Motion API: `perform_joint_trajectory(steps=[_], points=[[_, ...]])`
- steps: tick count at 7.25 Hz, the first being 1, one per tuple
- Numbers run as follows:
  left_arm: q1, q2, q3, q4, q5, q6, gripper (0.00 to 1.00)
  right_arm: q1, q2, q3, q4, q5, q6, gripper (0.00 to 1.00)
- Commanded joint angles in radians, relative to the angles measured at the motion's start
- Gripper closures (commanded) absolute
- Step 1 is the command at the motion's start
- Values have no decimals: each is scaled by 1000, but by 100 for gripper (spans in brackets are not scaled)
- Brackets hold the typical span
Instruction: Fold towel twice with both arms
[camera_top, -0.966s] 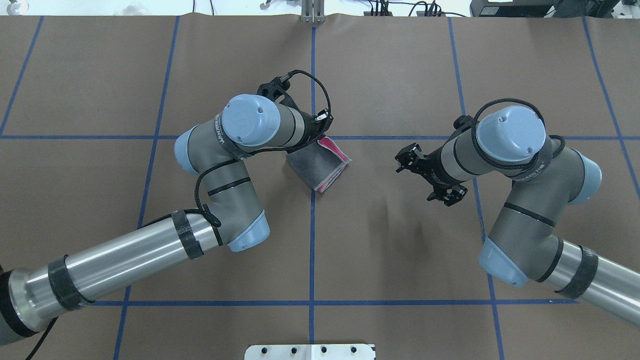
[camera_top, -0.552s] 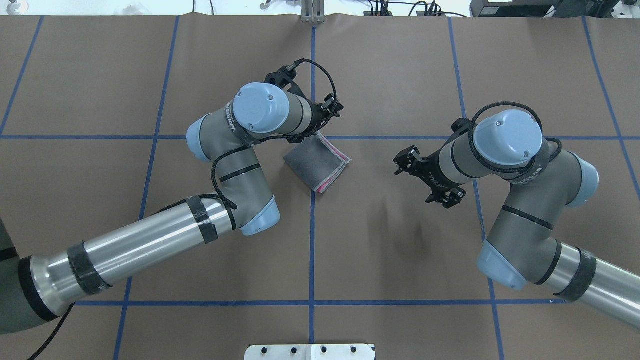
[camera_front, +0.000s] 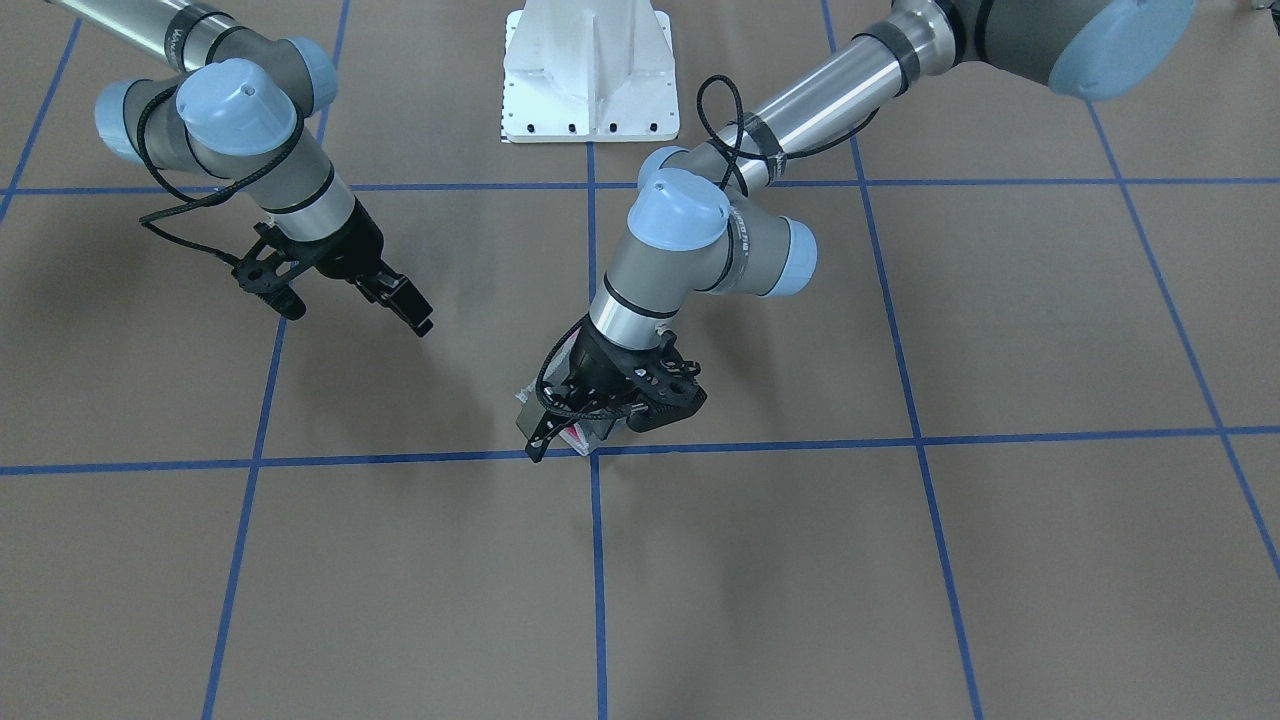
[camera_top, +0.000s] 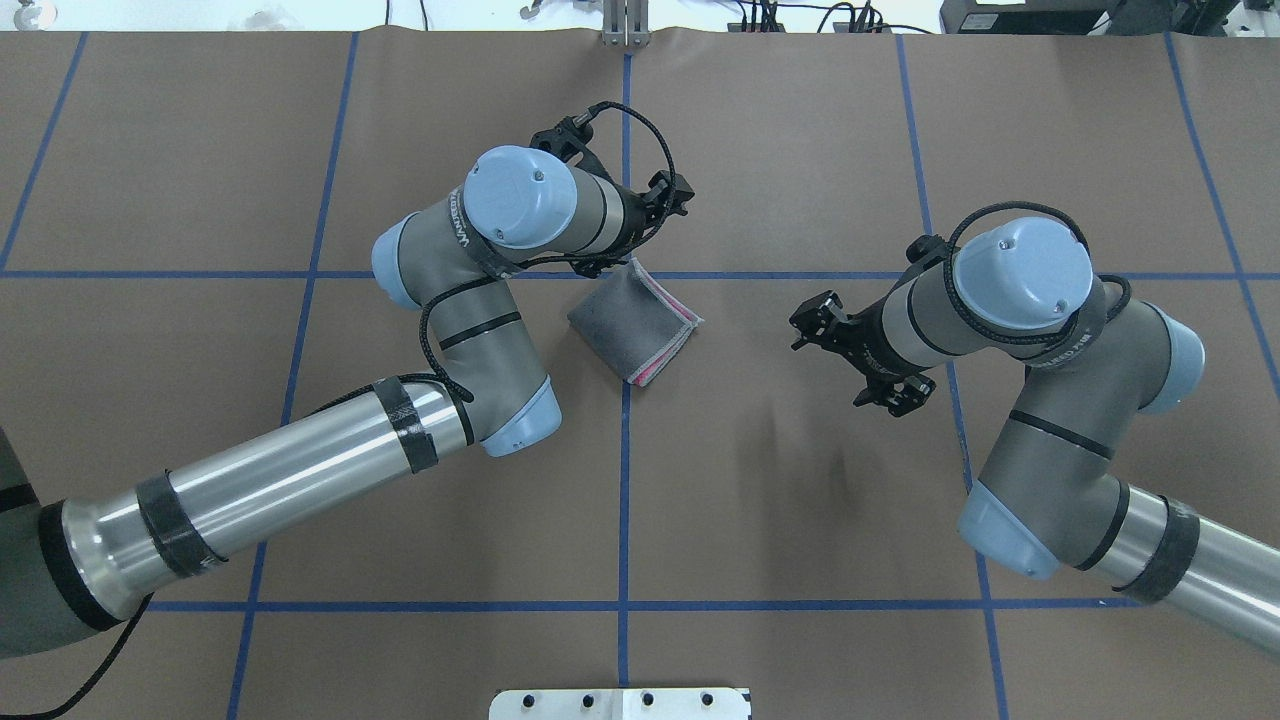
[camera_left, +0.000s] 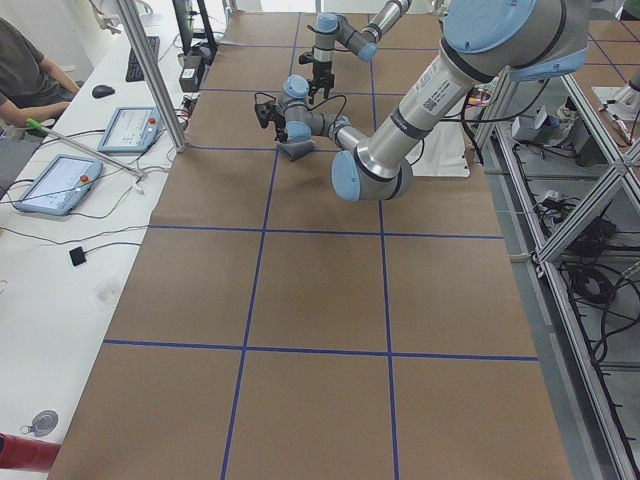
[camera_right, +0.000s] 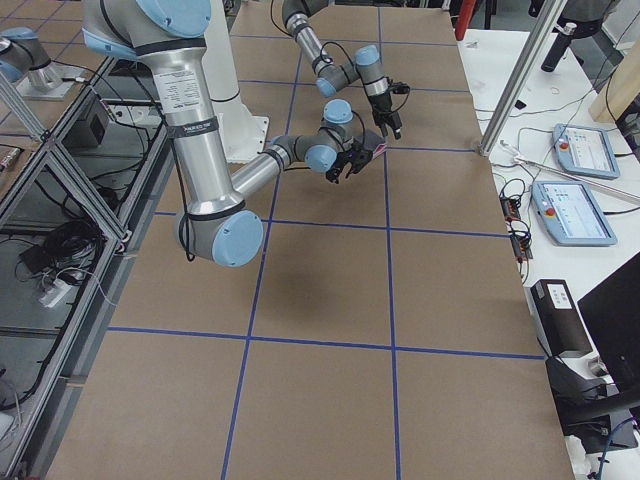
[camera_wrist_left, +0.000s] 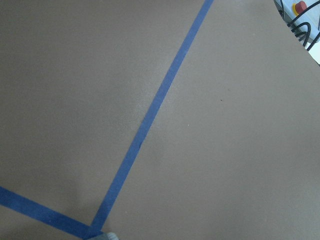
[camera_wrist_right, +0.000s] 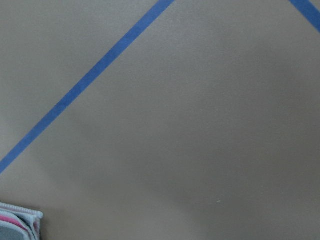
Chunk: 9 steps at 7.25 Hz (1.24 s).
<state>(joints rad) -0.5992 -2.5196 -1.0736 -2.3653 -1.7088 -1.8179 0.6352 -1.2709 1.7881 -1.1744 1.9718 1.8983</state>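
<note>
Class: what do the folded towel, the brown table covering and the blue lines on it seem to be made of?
Towel: soft terry-like cloth, matte grey, stitched pale hem, pink inside.
Table covering: probably matte brown paper, straight at the far edge.
Blue lines: likely tape, flat strips crossing.

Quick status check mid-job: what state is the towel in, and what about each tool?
towel: folded into a small packet, grey face up, pink showing at one edge, lying flat, not held.
left tool: open, empty, by the towel's far corner.
right tool: open, empty, well clear of the towel.
</note>
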Motion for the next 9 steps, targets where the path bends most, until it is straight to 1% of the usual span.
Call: perform_joint_trajectory(steps=[1, 2, 3, 4, 5, 7, 9], points=[[8, -1, 7, 0, -3, -4, 0, 12, -60, 40, 2, 12, -42, 0], [10, -7, 29, 0, -5, -6, 0, 24, -99, 72, 2, 13, -73, 0], [12, -8, 38, 0, -32, -8, 0, 29, -105, 71, 2, 15, -90, 0], [15, -21, 50, 0, -37, -42, 0, 29, -113, 71, 4, 15, -96, 0], [15, -68, 113, -3, -37, -46, 0, 29, -113, 70, 4, 15, -96, 0], [13, -82, 181, -80, -35, -44, 0, 29, -117, 68, 4, 15, -104, 0], [9, -85, 185, -83, -34, -43, 0, 29, -120, 68, 4, 15, -104, 0]])
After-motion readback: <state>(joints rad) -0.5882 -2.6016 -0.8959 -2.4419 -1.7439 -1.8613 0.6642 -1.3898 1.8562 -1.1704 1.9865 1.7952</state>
